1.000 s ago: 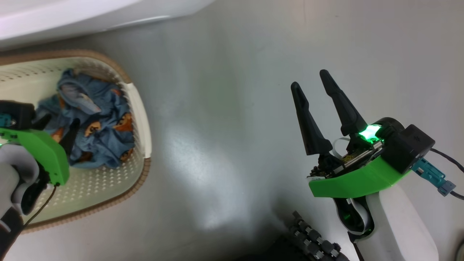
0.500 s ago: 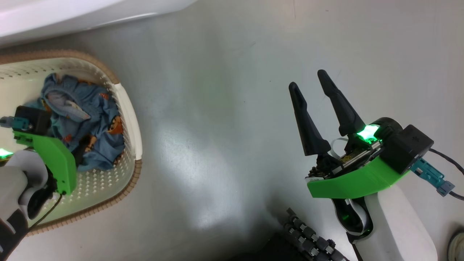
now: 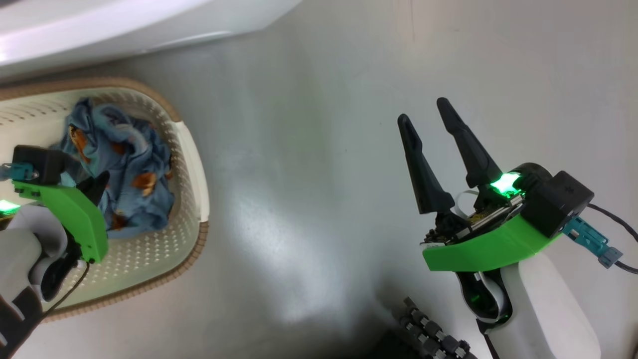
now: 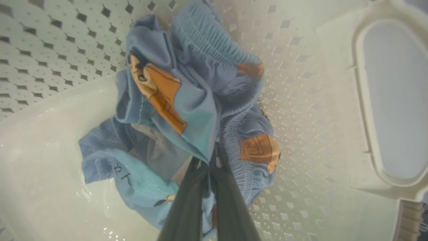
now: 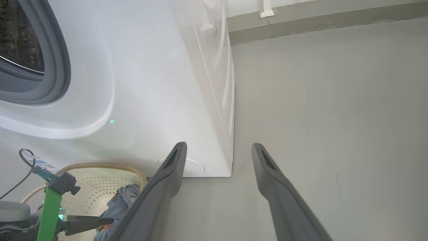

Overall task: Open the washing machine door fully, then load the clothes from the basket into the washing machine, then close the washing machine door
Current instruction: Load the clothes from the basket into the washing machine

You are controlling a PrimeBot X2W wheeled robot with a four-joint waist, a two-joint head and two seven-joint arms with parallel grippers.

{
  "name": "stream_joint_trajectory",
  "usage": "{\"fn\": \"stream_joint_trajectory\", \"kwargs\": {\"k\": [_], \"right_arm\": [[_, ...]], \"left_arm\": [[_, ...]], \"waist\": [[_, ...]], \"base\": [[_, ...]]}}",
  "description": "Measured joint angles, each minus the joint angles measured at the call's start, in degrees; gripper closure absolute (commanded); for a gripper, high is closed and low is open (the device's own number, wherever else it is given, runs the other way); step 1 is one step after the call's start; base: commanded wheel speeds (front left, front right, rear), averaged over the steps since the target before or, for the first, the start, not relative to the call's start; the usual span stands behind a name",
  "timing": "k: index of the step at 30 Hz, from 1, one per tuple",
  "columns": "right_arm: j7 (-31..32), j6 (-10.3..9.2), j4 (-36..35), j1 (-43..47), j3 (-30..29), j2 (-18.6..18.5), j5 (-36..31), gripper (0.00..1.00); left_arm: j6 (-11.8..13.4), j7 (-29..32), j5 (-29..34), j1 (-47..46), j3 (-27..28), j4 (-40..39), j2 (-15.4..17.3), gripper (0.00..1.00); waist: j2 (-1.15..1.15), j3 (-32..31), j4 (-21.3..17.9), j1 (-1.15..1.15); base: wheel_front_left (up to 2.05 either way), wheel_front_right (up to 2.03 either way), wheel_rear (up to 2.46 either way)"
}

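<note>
Pinching the clothes, left tool clamped tight.

Bright, even indoor light — glare on the floor.
In the head view a broad pale sheen lies on the grey floor, a dark shadow pools at the bottom edge, and the green lamp on the right gripper burns out to white. The left wrist view is hazy — the clothes slightly soft, the near fingers blurred. The right wrist view is sharper but wide-angle, slanting the edges of the glossy washing machine.
</note>
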Motion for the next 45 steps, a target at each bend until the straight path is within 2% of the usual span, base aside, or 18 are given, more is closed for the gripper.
{"fn": "stream_joint_trajectory", "kwargs": {"k": [10,17,24,25,33,45], "right_arm": [[0.0,0.0,1.7,-0.96,-0.78,-0.01,-0.48,0.0],[0.0,0.0,2.97,-0.91,-1.57,-0.03,-0.48,0.0],[0.0,0.0,4.3,-0.4,-2.38,-0.05,-0.59,0.0],[0.0,0.0,4.75,-0.35,-2.64,-0.07,-0.67,0.0],[0.0,0.0,6.66,1.03,-3.39,-0.13,-1.55,0.0],[0.0,0.0,10.07,4.26,-4.06,-0.16,-2.58,0.0]], "left_arm": [[0.0,-5.57,-1.81,1.17,-0.32,-4.0,0.04,1.0],[0.0,-6.81,-3.12,3.75,0.48,-7.57,0.59,1.0],[0.0,-6.93,0.16,10.07,11.72,-14.21,1.44,1.0],[0.0,-7.02,1.59,12.8,14.82,-15.97,1.46,1.0],[0.01,-7.17,7.03,22.2,25.92,-21.6,0.99,1.0],[0.01,-7.22,12.94,34.53,39.86,-24.91,-4.1,1.0]], "waist": [[0.0,-4.61,2.19,0.0],[0.0,-7.95,3.59,0.0],[0.0,-11.83,5.32,0.0],[0.0,-12.91,5.85,0.0],[0.0,-17.45,7.84,0.0],[0.0,-26.27,9.77,0.0]], "base": [[0.0,0.0,0.0],[0.0,0.0,0.0],[0.0,0.0,0.0],[0.0,0.0,0.0],[0.0,0.0,0.0],[0.0,0.0,0.0]]}}
